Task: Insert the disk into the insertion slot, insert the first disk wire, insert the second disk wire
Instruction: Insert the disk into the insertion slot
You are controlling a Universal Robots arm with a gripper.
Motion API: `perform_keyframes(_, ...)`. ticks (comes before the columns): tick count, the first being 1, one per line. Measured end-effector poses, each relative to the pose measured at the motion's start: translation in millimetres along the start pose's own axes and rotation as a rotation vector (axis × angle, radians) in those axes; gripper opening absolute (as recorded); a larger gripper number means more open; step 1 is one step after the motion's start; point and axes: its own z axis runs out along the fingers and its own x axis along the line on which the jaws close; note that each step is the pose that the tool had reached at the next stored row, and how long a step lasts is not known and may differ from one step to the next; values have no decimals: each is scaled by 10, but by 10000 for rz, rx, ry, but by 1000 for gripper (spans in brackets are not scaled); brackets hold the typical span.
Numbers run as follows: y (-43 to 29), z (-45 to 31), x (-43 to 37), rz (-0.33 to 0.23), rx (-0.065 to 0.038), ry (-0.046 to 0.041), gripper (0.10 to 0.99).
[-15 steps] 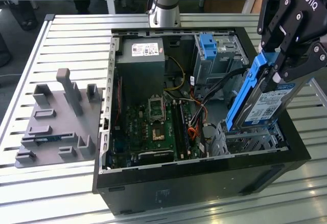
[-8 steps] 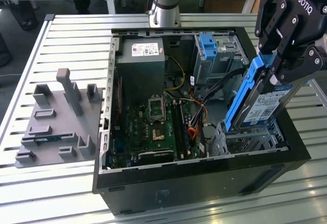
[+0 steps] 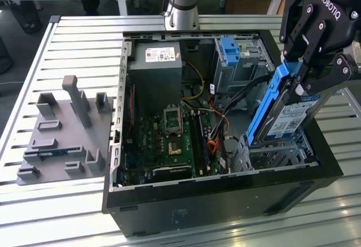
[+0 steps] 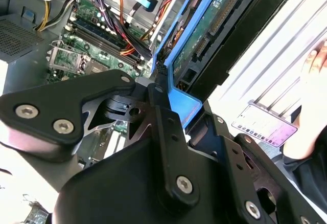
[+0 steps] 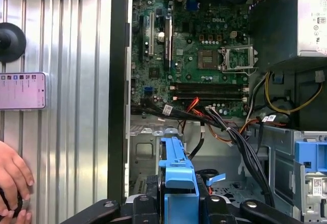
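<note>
tool [image 3: 308, 83]: clamped on the disk [image 3: 285, 120], gripping its upper end.
disk: tilted on edge, hanging below the tool.
insertion slot [image 3: 280, 157]: beneath the tool, at the disk's lower end.

— What carries everything?
— A slatted metal table [image 3: 73, 38]; an open black computer case [image 3: 225, 202] lies on its side on it, toward the exterior view's right.
— And beside the case?
— A grey fixture plate [image 3: 62, 140] with upright blocks sits on the exterior view's left, apart from the case; in the first wrist view a flat device with a lit screen [image 5: 21, 90] lies on the slats; a black round knob [image 5: 10, 41] sits near it; a person's hand [image 5: 13, 175] is over the slats close by.
</note>
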Motion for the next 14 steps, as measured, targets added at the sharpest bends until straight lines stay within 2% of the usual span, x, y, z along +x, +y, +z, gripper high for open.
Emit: perform_keyframes(14,4,80,-27,0,1,-6,365)
